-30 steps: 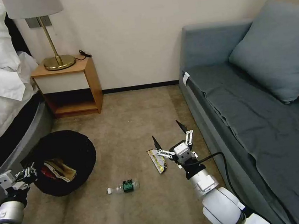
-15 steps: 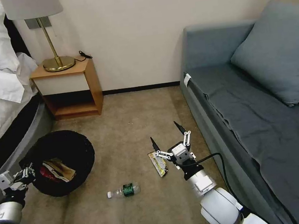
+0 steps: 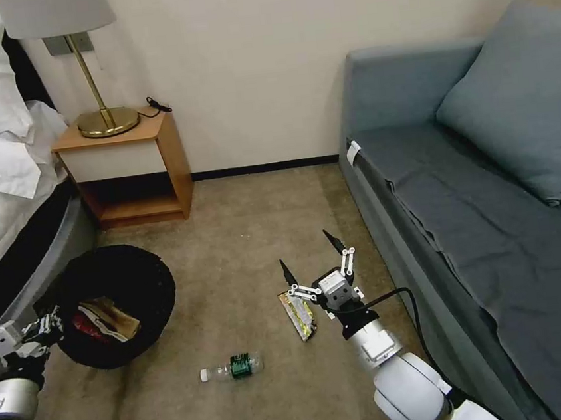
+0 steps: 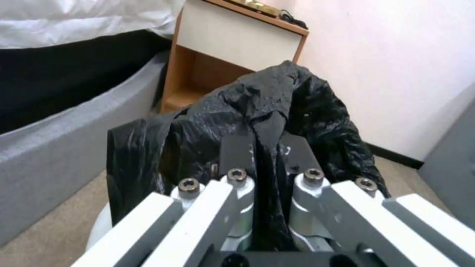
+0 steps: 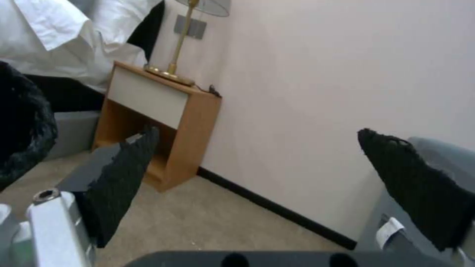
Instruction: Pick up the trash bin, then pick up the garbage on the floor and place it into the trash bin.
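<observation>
Off floor, left: trash bin (image 3: 117, 280) beside bed edge (image 3: 30, 276); left hand (image 3: 50, 324) clamped on its black bag rim.
Right hand (image 3: 309, 260): fingers apart, over foil wrapper (image 3: 298, 314).
Bottle (image 3: 231, 368): open carpet, apart from both.
Sofa edge (image 3: 392, 252): close beside right hand.

Left gripper (image 4: 265, 148) at the near edge of the frame, white linkage bars and 4 hex bolts fanned out below 2 dark fingers (image 4: 236, 150). Fingers pressed together on a pinched fold of crinkly black bag, part of the trash bin (image 4: 317, 111), bag bunched up into a peak just past the fingertips. A sliver of white bin wall (image 4: 99, 230) under the bag beside the linkage. Beyond the bag, a wooden nightstand (image 4: 232, 37) with a white drawer front and open shelf. Grey bed base (image 4: 64, 137) curving alongside, white bedding (image 4: 74, 18) above. Tan carpet (image 4: 44, 237) below, pale wall (image 4: 396, 66) with a dark baseboard behind.
</observation>
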Robot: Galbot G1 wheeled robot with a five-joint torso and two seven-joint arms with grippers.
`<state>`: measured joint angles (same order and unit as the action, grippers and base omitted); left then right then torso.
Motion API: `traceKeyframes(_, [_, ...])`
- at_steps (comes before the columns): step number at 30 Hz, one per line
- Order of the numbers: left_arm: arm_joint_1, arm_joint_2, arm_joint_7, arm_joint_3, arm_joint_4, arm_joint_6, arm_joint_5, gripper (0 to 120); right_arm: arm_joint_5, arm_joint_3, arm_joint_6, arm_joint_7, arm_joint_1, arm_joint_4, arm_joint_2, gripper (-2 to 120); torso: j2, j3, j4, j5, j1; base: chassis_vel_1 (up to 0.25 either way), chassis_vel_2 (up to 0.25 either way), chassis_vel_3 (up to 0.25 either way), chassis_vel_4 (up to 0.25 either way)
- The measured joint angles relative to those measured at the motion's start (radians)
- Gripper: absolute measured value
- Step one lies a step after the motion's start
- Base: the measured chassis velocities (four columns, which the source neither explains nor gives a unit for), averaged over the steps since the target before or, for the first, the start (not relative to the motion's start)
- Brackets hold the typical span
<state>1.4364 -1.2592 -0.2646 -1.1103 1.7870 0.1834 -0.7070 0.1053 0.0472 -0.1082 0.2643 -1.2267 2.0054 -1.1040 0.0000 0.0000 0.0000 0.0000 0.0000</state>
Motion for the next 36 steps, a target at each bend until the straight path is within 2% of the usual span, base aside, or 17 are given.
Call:
traceKeyframes(14, [0.006, 0.004, -0.011, -0.012, -0.002, 0.002, -0.001, 4, -0.024, 0.055, 0.012, 0.011, 0.057, -0.048, -0.021, 100, 0.000, 0.000, -0.0001, 0.0000, 0.000, -0.042, 0.045, 0.042, -0.048])
traceKeyframes(19, [0.018, 0.011, -0.033, -0.023, -0.008, 0.002, 0.005, 4, -0.043, 0.118, 0.012, 0.021, 0.128, -0.097, -0.027, 100, 0.000, 0.000, 0.0000, 0.0000, 0.000, -0.016, 0.021, 0.027, -0.017])
traceKeyframes(29, [0.042, 0.053, -0.095, -0.051, -0.023, 0.001, 0.014, 4, -0.132, 0.344, 0.020, -0.025, 0.354, -0.257, -0.002, 100, 0.000, 0.000, 0.0000, 0.0000, 0.000, 0.000, 0.000, 0.000, 0.000])
traceKeyframes(36, [0.057, 0.078, -0.129, -0.047, -0.023, -0.003, 0.031, 4, -0.202, 0.493, 0.044, -0.078, 0.521, -0.342, -0.004, 100, 0.000, 0.000, 0.0001, -0.0001, 0.000, 0.000, 0.000, 0.000, 0.000])
